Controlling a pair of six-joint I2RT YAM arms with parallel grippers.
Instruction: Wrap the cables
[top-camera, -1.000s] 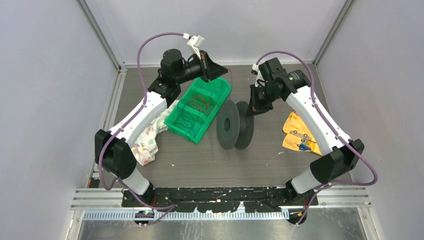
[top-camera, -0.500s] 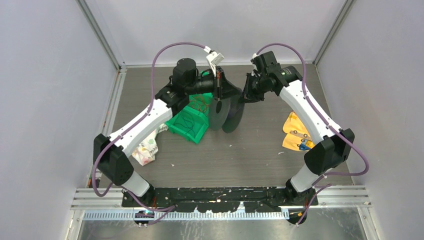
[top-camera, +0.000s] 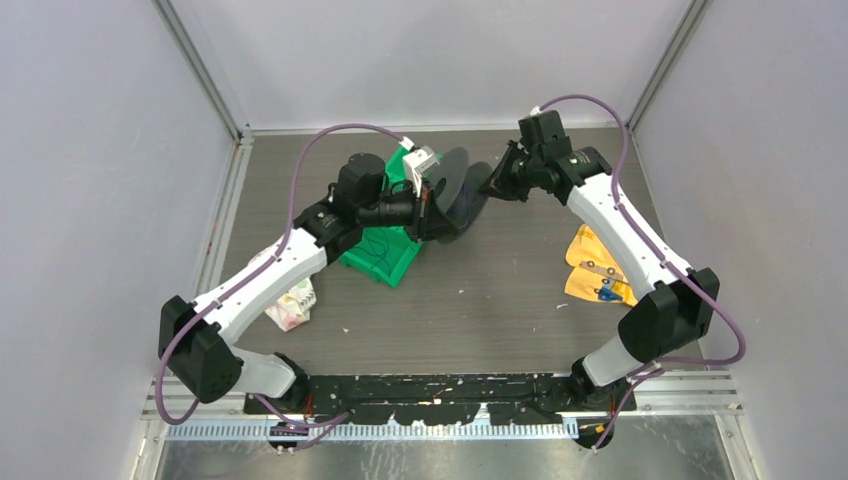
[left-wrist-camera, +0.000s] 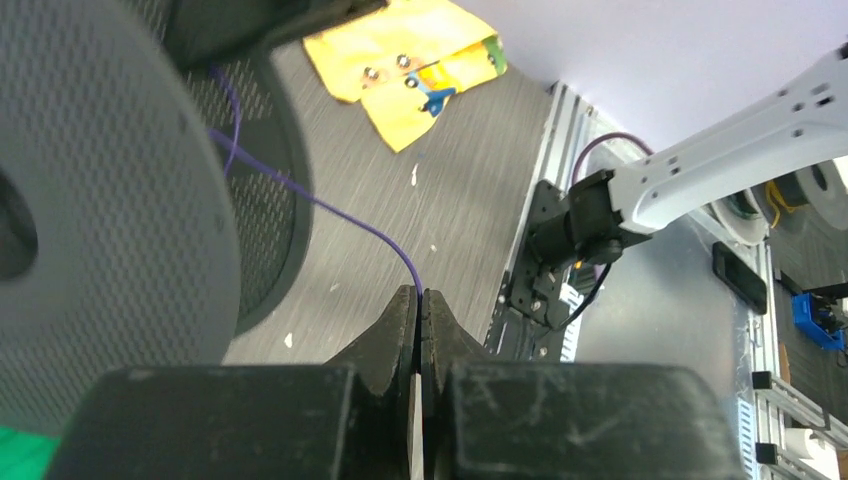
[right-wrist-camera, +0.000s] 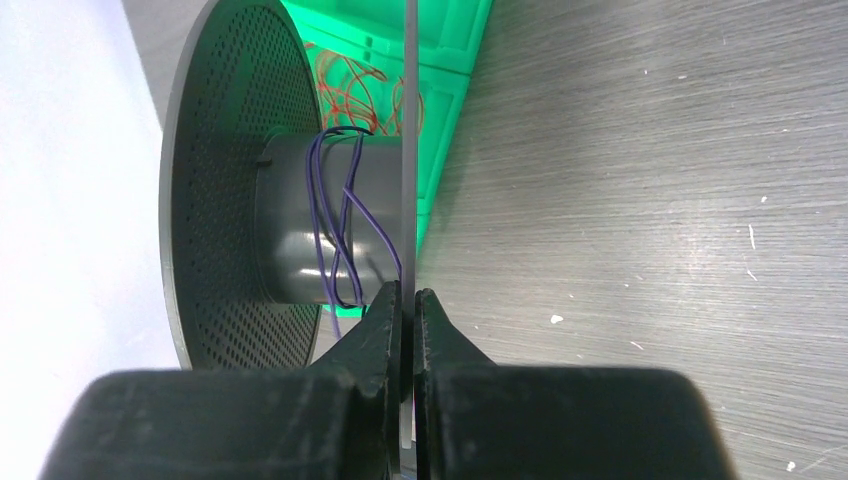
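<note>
Cable (left-wrist-camera: 330, 208), thin and purple, ran from the left fingers (left-wrist-camera: 400, 322), pinched shut on it, to the spool (left-wrist-camera: 100, 200). Right wrist: right fingers (right-wrist-camera: 385, 322) clamped the spool's flange, cable looping its hub. Overhead, the spool hung beside the green bin (top-camera: 385, 257).

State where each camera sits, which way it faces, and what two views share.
Top external: above and behind the bases, looking down on the table; left arm and right arm show whole.
Left wrist: looking past the left gripper, shut on a purple cable, toward the yellow cloth.
Right wrist: looking past the right gripper, clamped on the spool flange, toward the green bin.
Shared: both wrist views show the spool.
</note>
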